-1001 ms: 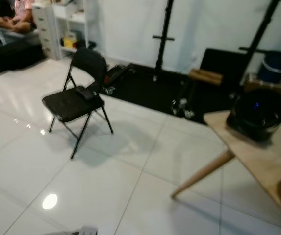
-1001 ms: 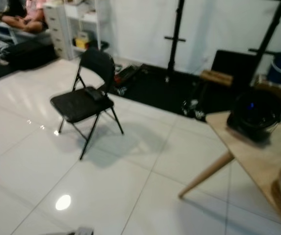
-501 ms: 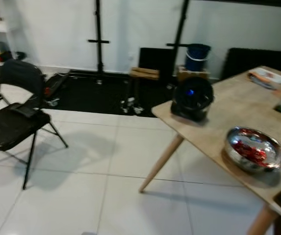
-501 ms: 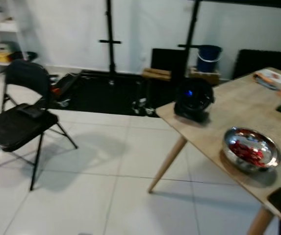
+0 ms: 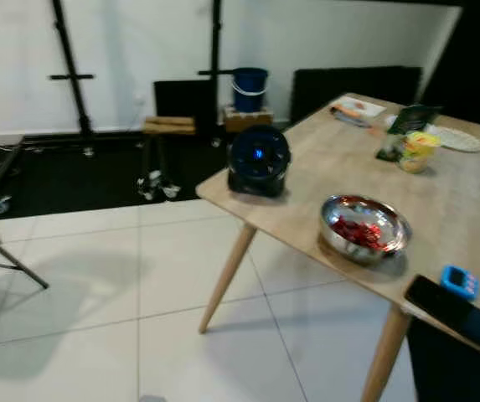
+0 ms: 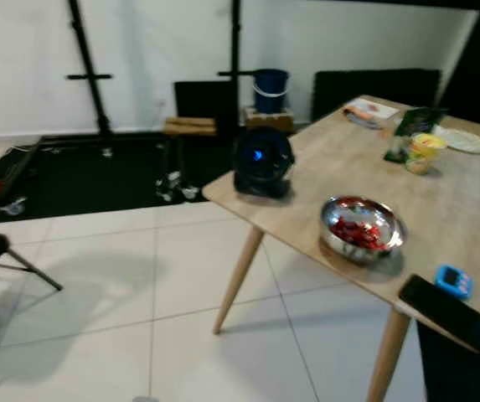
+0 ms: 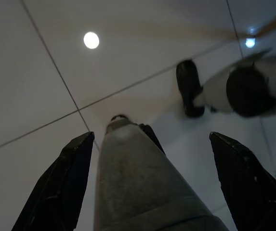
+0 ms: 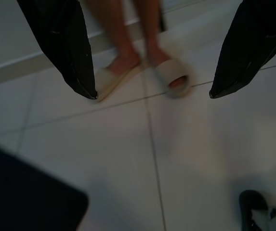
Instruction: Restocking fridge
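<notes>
Left eye view records a light wooden table on splayed legs [image 5: 466,197] filling the right half of the frame; on it, centre right, a polished steel bowl of red wrapped sweets; toward the upper middle, a round black fan with a blue light [image 5: 259,159]; at upper right, a yellow-lidded cup [image 5: 416,151] beside a dark green packet [image 5: 413,118]; no fridge can be made out. Left wrist view: left gripper [image 7: 152,187], fingers spread wide, empty, hanging over white floor tiles [image 7: 32,86]. Right wrist view: right gripper [image 8: 150,72], likewise spread and empty, over tiles; a person's sandalled feet [image 8: 142,72] beyond it. Judgement: the table goods lie ahead and to the robot's right, well apart from both grippers; the right arm is the nearer; the approach is not yet complete.
</notes>
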{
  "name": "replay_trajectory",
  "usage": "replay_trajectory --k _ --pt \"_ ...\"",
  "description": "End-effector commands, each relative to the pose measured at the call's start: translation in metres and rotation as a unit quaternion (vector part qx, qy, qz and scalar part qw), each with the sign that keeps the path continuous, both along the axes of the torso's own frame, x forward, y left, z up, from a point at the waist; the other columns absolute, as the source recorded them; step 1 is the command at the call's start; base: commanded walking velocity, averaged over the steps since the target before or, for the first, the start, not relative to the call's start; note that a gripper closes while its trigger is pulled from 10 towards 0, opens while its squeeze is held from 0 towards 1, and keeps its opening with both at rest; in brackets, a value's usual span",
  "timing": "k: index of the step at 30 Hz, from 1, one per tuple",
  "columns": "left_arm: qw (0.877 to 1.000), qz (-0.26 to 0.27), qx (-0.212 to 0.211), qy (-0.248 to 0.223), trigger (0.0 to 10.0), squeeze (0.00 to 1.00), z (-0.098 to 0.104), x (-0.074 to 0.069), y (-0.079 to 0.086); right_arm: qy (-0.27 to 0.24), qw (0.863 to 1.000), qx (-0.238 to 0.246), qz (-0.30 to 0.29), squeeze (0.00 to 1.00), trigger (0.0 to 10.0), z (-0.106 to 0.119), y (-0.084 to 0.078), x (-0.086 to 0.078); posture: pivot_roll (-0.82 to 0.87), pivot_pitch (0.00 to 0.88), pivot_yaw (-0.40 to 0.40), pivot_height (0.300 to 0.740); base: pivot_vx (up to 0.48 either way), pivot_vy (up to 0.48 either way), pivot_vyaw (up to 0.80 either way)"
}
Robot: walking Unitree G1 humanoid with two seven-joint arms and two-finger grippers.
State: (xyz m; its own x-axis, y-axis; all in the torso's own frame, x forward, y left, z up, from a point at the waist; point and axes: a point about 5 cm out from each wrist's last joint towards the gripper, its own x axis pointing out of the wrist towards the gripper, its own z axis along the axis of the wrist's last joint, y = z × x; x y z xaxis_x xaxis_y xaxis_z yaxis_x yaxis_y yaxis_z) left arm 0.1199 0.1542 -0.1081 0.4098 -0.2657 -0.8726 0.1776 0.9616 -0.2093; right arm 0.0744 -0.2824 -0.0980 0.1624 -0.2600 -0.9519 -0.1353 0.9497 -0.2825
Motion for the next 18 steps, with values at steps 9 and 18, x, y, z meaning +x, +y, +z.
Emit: replay_trajectory --k 9,18 --pt "1.000 -0.007 0.002 0.018 10.0 0.00 -0.003 -0.009 -0.002 -0.006 1.000 -0.011 -0.014 0.00 10.0 0.003 -0.007 0.001 -0.05 0.014 -0.007 0.740 0.000 0.000 -0.76" --pt "1.000 -0.011 0.003 0.016 10.0 0.00 -0.003 -0.009 -0.002 -0.014 0.999 -0.023 -0.019 0.00 10.0 0.005 -0.012 0.004 -0.05 0.005 -0.010 0.740 0.000 0.000 -0.76"
